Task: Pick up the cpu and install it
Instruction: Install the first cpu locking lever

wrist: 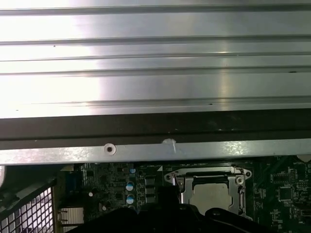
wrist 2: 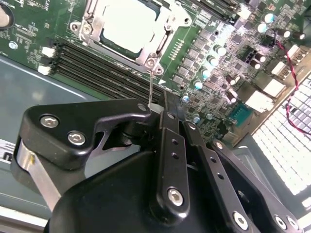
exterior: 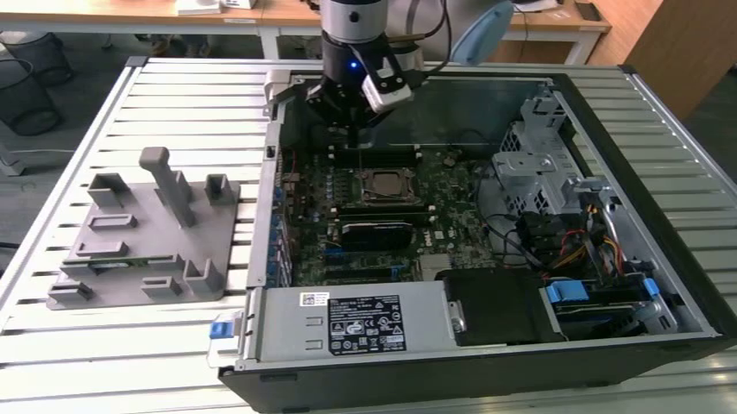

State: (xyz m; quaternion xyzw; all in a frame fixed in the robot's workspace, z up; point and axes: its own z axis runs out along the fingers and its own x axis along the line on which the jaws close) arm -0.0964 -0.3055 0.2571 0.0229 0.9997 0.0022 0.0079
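Silver-topped and seated in the socket frame (wrist 2: 129, 31) on the green board (exterior: 381, 203), the cpu (wrist 2: 127, 24) looks light, stiff and fragile, best held by its edges, while the gripper (wrist 2: 163, 109) hangs nearby, jaws clenched on nothing.

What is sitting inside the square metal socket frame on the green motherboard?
The cpu, a flat pale square chip, lies inside the socket frame. Its underside and the socket contacts beneath are covered.

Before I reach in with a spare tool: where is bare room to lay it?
Free: the slatted table between the grey fixture and the computer case, and in front of the fixture. Crowded: the motherboard around the cpu, where the gripper hangs.
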